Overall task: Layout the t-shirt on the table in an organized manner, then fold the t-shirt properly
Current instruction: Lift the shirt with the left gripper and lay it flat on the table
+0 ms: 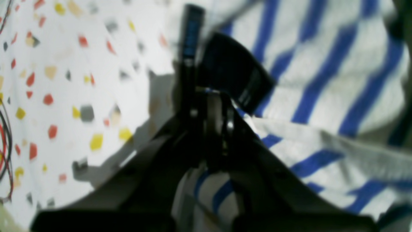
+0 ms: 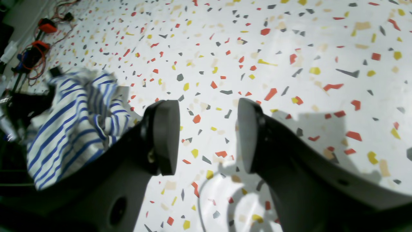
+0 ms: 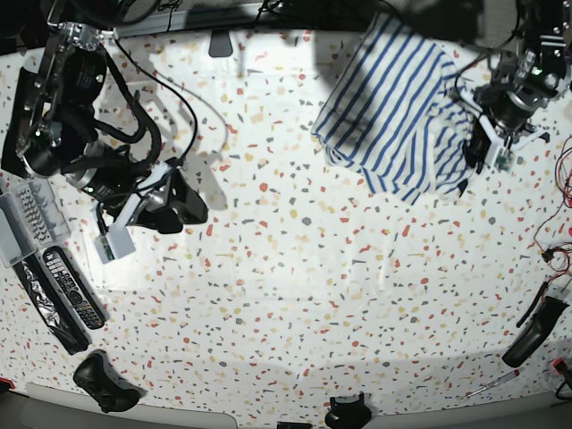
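Nearest the base camera, along the left edge of the white terrazzo-style table (image 3: 295,295) speckled with red, grey and tan flecks, lie dark remote controls (image 3: 67,286) and a black controller (image 3: 103,380). Farther back, the right gripper (image 2: 207,135) hangs above bare tabletop, jaws spread apart and holding nothing. At the far side, the left gripper (image 1: 206,93) is pressed together, pinching the white blue-striped cloth t-shirt (image 3: 393,112), which sits bunched and partly lifted off the table.
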Motion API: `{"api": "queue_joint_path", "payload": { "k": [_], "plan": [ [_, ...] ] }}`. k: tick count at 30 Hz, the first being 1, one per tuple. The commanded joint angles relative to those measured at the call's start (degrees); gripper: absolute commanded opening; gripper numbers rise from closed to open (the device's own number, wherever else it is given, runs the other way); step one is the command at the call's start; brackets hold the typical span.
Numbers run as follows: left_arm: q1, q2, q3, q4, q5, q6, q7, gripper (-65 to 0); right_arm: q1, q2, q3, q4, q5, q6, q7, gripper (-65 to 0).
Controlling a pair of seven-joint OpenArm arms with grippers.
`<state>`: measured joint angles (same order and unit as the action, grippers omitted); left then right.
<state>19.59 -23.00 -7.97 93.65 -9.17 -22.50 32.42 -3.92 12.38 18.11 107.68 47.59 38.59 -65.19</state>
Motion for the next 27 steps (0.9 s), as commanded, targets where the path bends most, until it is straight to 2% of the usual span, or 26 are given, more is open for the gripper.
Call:
{"api": "queue_joint_path", "payload": {
  "k": [1, 4, 7, 9, 12, 16, 18, 21, 23, 27],
  "plan": [
    [-1.2, 1.0, -0.1, -0.3, -0.3, -1.2, -0.4, -65.0, 0.9, 0.6, 0.2, 0.9, 1.1, 0.4, 1.3, -36.8],
    [-3.9, 6.0, -0.1, -1.4, -0.2, -4.1, -0.4, -65.0, 0.9, 0.6, 0.2, 0.9, 1.0, 0.4, 1.3, -36.8],
    [-6.0, 10.3, 0.0, -1.4, -0.3, -4.2, -0.4, -65.0, 0.9, 0.6, 0.2, 0.9, 1.0, 0.4, 1.3, -36.8],
    [-7.2, 11.8, 1.2, -1.4, -0.3, -4.1, -0.3, -65.0, 0.9, 0.6, 0.2, 0.9, 1.0, 0.4, 1.3, -36.8],
    [-8.5, 12.4, 5.8, -1.4, -0.3, -4.1, -0.3, -65.0, 0.9, 0.6, 0.2, 0.9, 1.2, 0.4, 1.2, -36.8],
    [-11.4, 12.3, 10.3, -1.3, -0.2, -4.1, -0.2, -65.0, 0.9, 0.5, 0.2, 0.9, 4.3, 0.4, 0.8, -36.8],
    [-13.3, 12.3, 10.1, -1.3, 0.1, -3.4, 1.2, -65.0, 0.9, 0.5, 0.2, 0.9, 3.8, 0.4, 0.7, -36.8],
    [-16.3, 12.3, 8.5, -1.3, 4.0, -0.7, 4.8, -65.0, 0.9, 0.5, 0.2, 0.9, 3.4, 0.4, 0.7, -36.8],
    [-18.0, 12.1, 7.0, -1.3, 5.1, -0.4, 6.0, -64.5, 0.9, 0.5, 0.2, 0.9, 3.4, 0.4, 0.7, -36.8],
    [-19.3, 10.4, 5.7, 0.7, 1.7, -0.4, 7.5, -48.6, 0.9, 0.5, 0.2, 0.9, 3.4, 0.4, 0.7, -36.8]
  ]
}}
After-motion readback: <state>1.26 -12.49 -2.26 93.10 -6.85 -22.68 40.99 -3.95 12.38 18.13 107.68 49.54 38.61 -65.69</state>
